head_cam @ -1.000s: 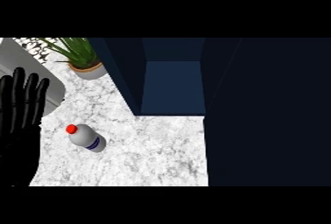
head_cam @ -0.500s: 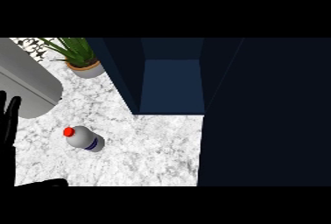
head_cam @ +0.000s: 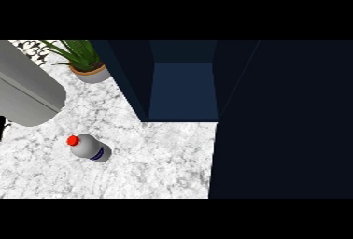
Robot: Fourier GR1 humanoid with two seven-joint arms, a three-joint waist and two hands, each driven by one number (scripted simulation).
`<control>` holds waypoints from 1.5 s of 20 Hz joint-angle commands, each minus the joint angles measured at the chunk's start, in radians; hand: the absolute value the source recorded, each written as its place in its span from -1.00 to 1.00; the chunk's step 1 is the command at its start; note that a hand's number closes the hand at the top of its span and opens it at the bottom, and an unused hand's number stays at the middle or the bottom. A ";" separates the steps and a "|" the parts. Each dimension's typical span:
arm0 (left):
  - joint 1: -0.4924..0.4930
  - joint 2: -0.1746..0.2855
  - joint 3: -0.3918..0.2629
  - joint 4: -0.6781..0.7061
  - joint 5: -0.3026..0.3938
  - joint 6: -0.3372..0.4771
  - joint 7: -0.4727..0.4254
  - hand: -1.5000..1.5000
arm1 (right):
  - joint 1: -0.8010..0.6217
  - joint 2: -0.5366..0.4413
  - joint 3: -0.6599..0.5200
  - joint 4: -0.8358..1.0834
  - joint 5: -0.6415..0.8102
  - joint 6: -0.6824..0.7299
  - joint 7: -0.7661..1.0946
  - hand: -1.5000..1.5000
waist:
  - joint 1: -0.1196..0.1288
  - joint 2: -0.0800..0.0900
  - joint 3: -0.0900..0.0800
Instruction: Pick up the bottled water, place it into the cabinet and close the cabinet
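Note:
The bottled water [head_cam: 89,148] stands on the marble counter [head_cam: 158,163], a grey bottle with a red cap and a blue label band. The dark blue cabinet [head_cam: 183,91] is open just beyond it to the right, its inside bare. A grey bar [head_cam: 27,88] crosses the upper left. Only a black sliver of my left hand [head_cam: 2,126] shows at the left edge, well left of the bottle and apart from it. My right hand is out of view.
A potted green plant [head_cam: 86,63] stands at the back left beside the cabinet. A tall dark panel [head_cam: 283,121] fills the right side from the cabinet opening to the counter's front edge.
My left hand has slid out past the left edge, and the grey bar at the upper left is now uncovered. The bottle has stayed in place.

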 commanded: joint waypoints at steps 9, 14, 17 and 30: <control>-0.055 0.038 -0.068 -0.049 -0.144 0.101 0.165 -1.00 | -0.032 0.043 0.140 -0.150 0.115 -0.097 0.172 -1.00 | -0.001 0.000 0.000; -0.091 0.054 -0.101 -0.066 -0.203 0.148 0.224 -1.00 | 0.020 -0.006 0.084 -0.180 0.022 -0.051 0.145 -1.00 | -0.006 -0.001 0.001; 0.029 0.048 -0.113 -0.089 -0.162 0.121 0.146 -1.00 | -0.018 0.013 0.108 -0.189 0.076 -0.101 0.177 -1.00 | 0.002 -0.002 -0.001; 0.015 0.054 -0.043 0.073 -0.078 0.098 0.030 -1.00 | -0.094 -0.030 0.135 -0.270 0.102 -0.168 0.321 -1.00 | -0.006 -0.001 -0.002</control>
